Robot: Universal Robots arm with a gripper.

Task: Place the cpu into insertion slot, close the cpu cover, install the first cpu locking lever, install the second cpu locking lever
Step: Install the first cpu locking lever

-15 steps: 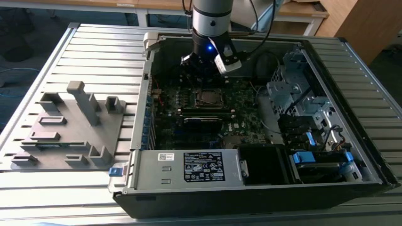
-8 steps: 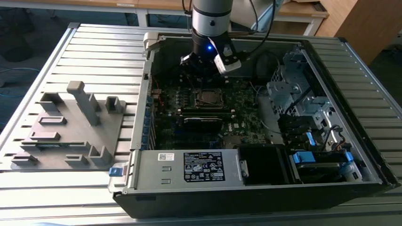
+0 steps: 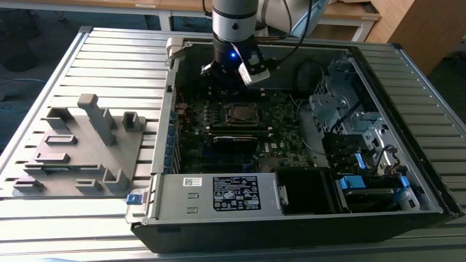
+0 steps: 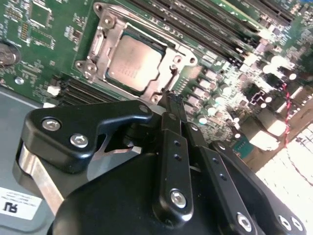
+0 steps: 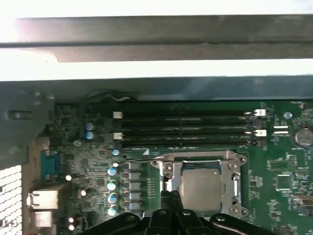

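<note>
Inside the computer case (image 3: 291,240) the cpu (image 4: 134,63) lies under the lowered cpu cover (image 4: 172,55), the narrow, empty pincer (image 4: 172,100) just beside; both locking steps seem left.

I have the computer case (image 3: 291,234) lying open on the slatted table (image 3: 117,60), with a fixture tray (image 3: 80,147) on the table beside the case's wall at the exterior view's left. Inside, the drive cage (image 3: 339,103) stands along the case's edge at the exterior view's right, and the power supply (image 3: 218,194) along the edge nearest that camera. The cpu (image 4: 133,62) lies near the motherboard's (image 3: 284,117) middle under the cpu cover (image 4: 168,58), with the memory slots (image 5: 186,129) between it and the power supply and the gripper (image 4: 171,98) just beside the cover's opposite edge.
</note>
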